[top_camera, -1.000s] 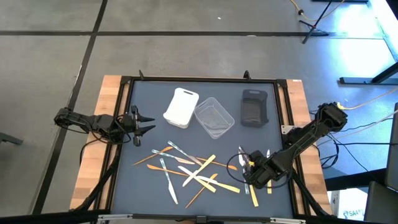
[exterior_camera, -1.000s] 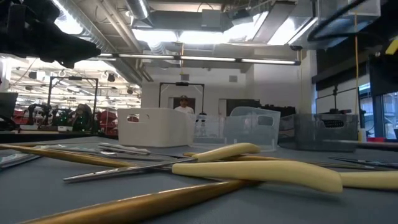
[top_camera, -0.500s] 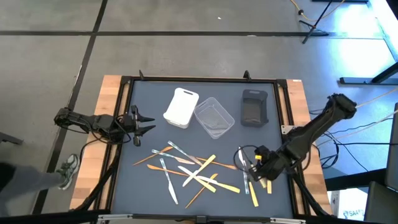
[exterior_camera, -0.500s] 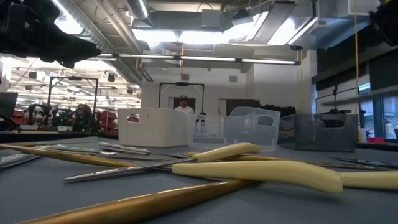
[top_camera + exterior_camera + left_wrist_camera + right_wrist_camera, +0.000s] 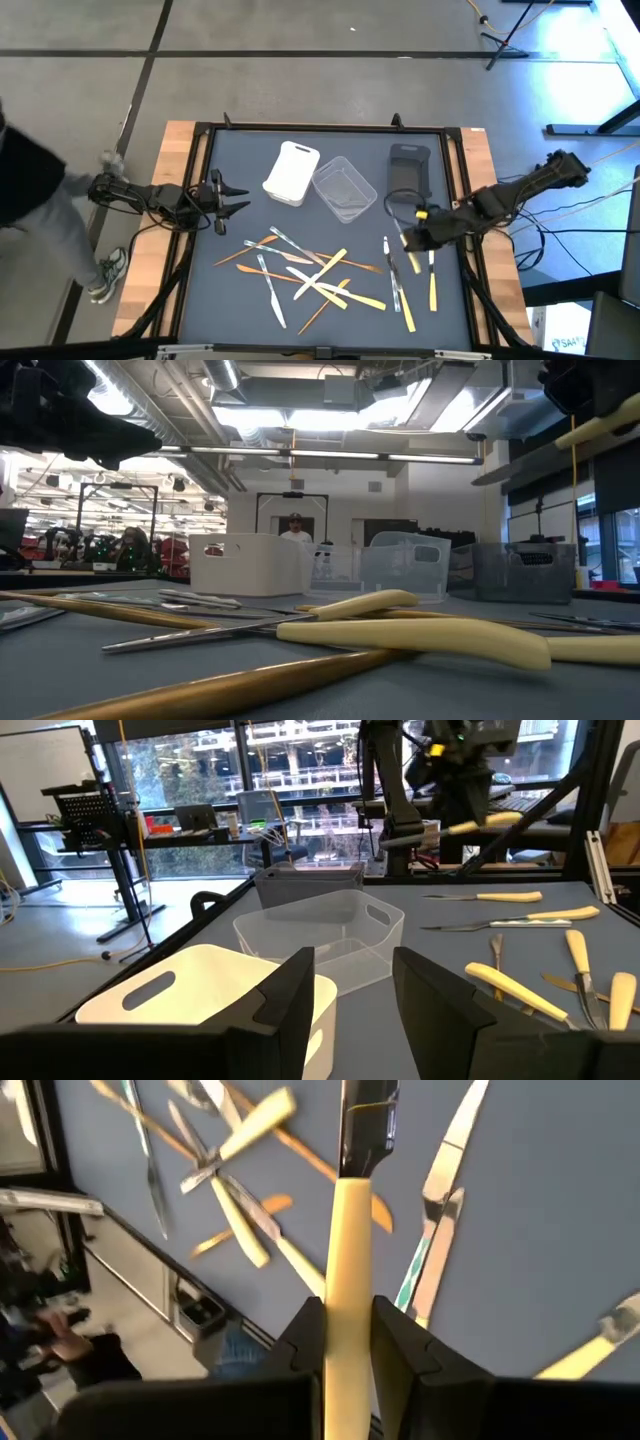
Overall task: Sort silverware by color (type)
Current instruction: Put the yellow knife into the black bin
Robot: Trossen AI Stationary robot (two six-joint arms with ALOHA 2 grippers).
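Above the table's right side, right gripper [image 5: 424,226] jaws clamped on a yellow utensil [image 5: 348,1270], long axis running straight out, just short of dark grey tub [image 5: 408,172]. Left gripper [image 5: 232,197] far off, jaws part open, empty. Remaining silverware [image 5: 310,275] scattered mid-table.

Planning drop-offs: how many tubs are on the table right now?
3, in a row along the table's far side: white tub toward the left arm, clear tub in the middle, dark grey tub toward the right arm. None looks hidden.
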